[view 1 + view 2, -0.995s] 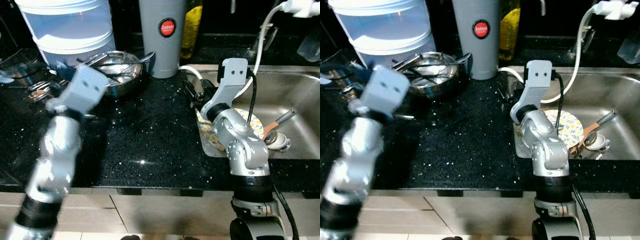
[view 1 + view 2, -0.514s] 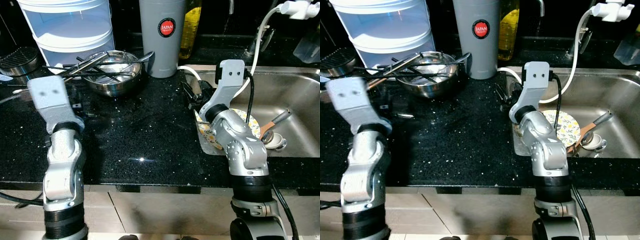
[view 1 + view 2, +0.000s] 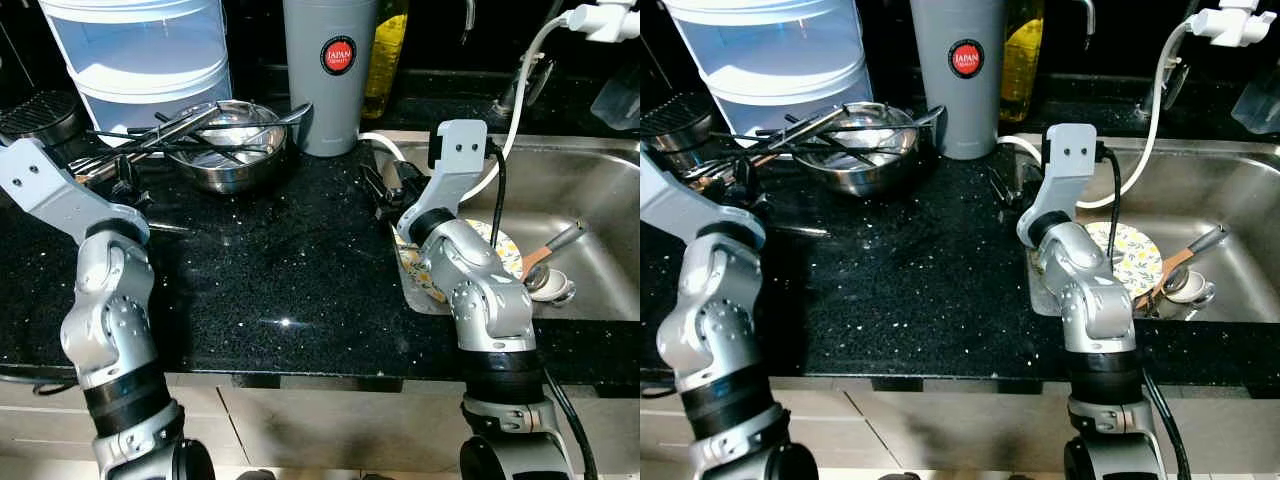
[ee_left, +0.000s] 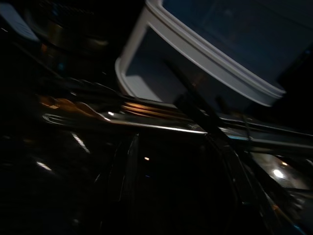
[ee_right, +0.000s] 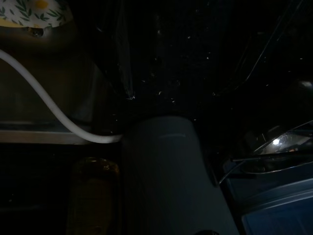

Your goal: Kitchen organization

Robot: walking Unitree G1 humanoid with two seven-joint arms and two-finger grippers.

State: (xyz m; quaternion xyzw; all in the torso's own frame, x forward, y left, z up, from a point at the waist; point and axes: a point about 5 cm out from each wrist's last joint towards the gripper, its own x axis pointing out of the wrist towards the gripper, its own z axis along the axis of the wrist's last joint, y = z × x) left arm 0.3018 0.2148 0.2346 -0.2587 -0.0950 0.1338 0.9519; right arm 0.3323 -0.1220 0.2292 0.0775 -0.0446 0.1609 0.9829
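Turning at the left of the counter, the left gripper [image 3: 125, 185] had reached the utensils [image 3: 165, 140] lying across the steel bowl [image 3: 232, 150]; whether it was clenched couldn't be told. Nor could the right gripper [image 3: 385, 190], by the sink [image 3: 590, 170]. Any nudge might have scattered the utensils.

Bowl [image 3: 228, 150] left of sink [image 3: 585, 190] (tumbler [image 3: 328, 75] between)
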